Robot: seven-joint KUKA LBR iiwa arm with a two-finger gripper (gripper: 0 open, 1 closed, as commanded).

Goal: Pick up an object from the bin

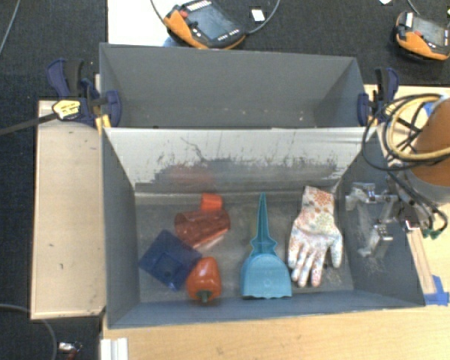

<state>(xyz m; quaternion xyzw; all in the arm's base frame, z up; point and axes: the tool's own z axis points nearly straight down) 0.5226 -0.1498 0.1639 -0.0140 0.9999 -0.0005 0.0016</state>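
My gripper (369,220) hangs over the bin's right sloping wall, open, with nothing between its metal fingers (358,197). Closest to it, just to its left on the bin floor, lies a white flower-patterned glove (313,235), fingers pointing toward the front. Left of the glove lies a light blue scoop (264,265) with its long handle pointing to the back.
Further left lie a red pepper-shaped toy (203,280), a dark blue square block (167,259) and a reddish translucent bottle with an orange cap (202,225). The arm with its cables and orange cover comes in over the right rim.
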